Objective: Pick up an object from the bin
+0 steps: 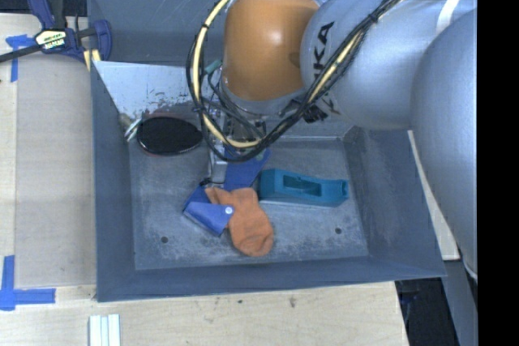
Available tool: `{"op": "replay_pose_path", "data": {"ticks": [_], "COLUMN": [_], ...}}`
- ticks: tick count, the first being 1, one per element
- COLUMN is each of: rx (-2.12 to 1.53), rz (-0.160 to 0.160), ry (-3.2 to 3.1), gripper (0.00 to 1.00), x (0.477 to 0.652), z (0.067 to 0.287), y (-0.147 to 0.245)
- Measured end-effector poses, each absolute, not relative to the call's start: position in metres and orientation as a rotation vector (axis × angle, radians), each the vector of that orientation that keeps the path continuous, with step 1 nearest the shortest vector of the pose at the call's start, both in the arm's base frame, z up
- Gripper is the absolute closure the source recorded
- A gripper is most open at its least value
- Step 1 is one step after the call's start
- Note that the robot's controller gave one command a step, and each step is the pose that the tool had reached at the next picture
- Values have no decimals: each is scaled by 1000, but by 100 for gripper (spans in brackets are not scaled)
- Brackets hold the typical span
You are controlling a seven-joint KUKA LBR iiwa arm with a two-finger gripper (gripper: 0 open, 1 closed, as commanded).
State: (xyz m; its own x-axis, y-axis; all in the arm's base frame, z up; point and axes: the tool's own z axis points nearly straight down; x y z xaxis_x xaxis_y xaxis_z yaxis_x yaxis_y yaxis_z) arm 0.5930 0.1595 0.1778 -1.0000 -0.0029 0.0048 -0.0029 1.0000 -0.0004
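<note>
Silver arm (389,61) entering from right, orange wrist cover (263,40), looped cables (195,61), gripper (220,171) pointing down

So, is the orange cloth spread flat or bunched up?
Bunched up: the orange cloth lies crumpled in a lump against a blue block.
</note>
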Motion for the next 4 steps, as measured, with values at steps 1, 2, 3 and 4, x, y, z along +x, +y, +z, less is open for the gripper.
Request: {"op": "replay_pose_path", "data": {"ticks": [1,2,3,4], "rx": [0,110,194,323], "rz": [-2,-4,0,-1], "ry": [-3144,-3151,-3140,-3130], "gripper": [0,0,0,100], "x": [594,587,542,535], "z": [183,161,106,78], "y": [159,144,113,116]}}
